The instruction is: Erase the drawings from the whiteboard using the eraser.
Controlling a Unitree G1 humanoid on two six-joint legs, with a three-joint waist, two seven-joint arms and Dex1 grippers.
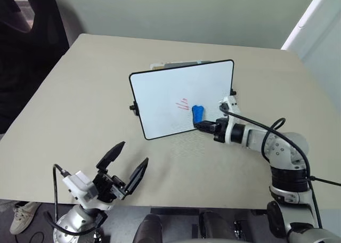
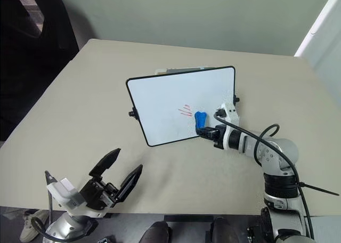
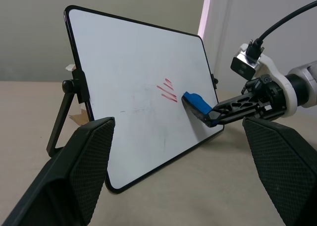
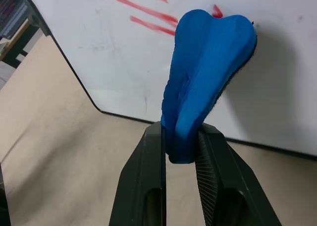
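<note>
Left fingers [image 1: 129, 161] wide apart nearest; right fingers [image 4: 181, 137] pinching blue eraser [image 4: 208, 72] against whiteboard [image 1: 165, 91], beside red drawings [image 1: 183, 104].

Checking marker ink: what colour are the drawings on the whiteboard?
Red drawings, clearest in the left wrist view.

Office-like room: beige table [image 1: 80, 104], black chair [image 1: 26, 35], plain wall [image 1: 176, 14]

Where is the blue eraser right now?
The eraser is pinched in the right gripper, pressed against the whiteboard just right of the red drawings, in the head views.
</note>
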